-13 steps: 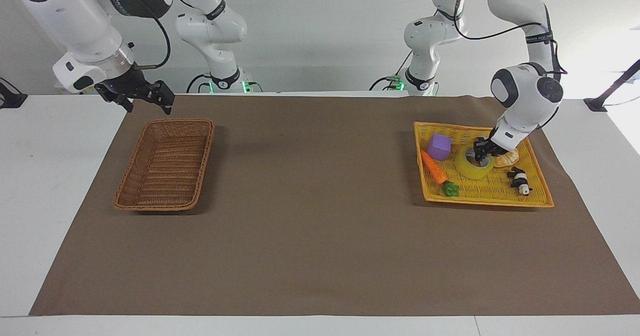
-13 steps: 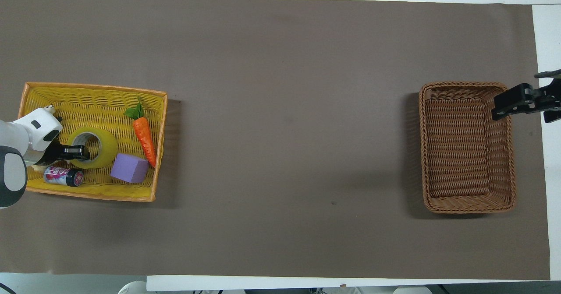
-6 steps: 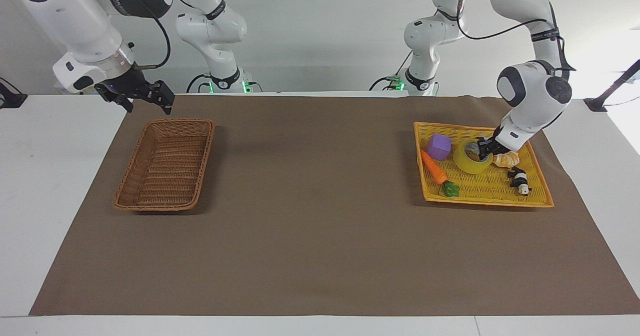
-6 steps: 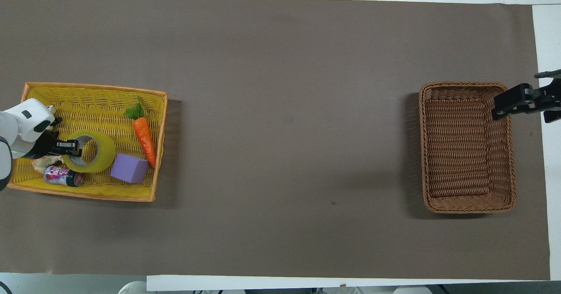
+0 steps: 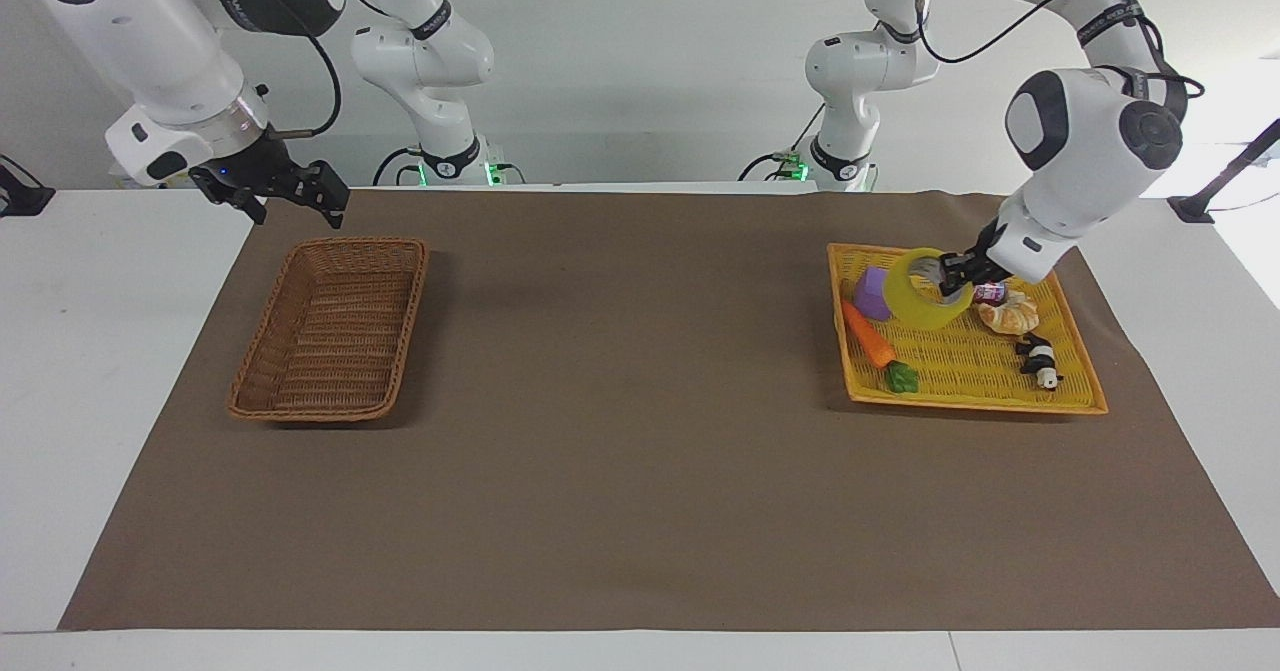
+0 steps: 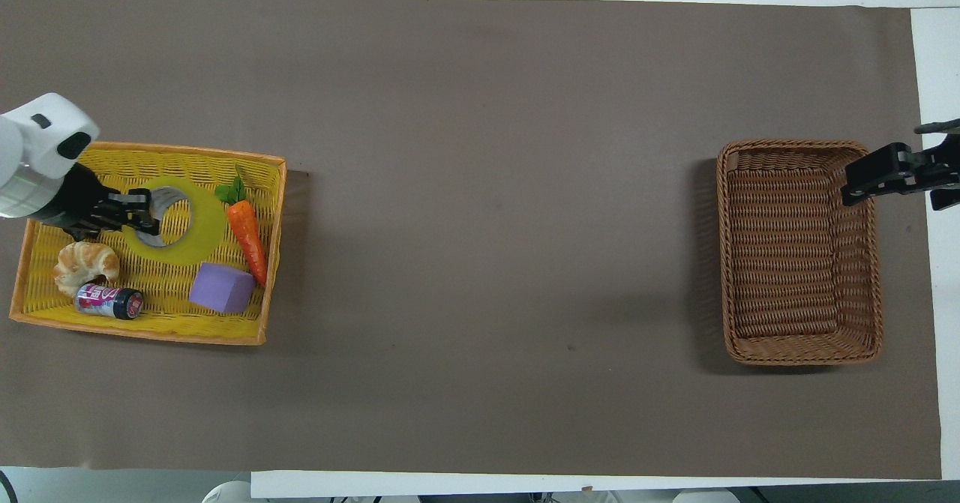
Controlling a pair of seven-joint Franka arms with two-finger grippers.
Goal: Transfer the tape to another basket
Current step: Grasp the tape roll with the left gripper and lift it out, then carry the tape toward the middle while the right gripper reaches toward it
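Tape (image 5: 925, 289), gripped by its rim in the left tool (image 5: 955, 273), hangs tilted over the yellow tray (image 5: 975, 391). The one-sided hold could let it slip. The right tool (image 5: 290, 196) waits open beside the basket (image 5: 335, 326).

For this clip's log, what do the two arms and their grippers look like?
Both arms are glossy white with rounded segments and dark grey joint caps. Black cables loop loosely along the links. The right arm has small light lettering on a black band. Each white wrist ends in a black two-finger gripper: the left gripper and the right gripper. Green lights glow at both bases.
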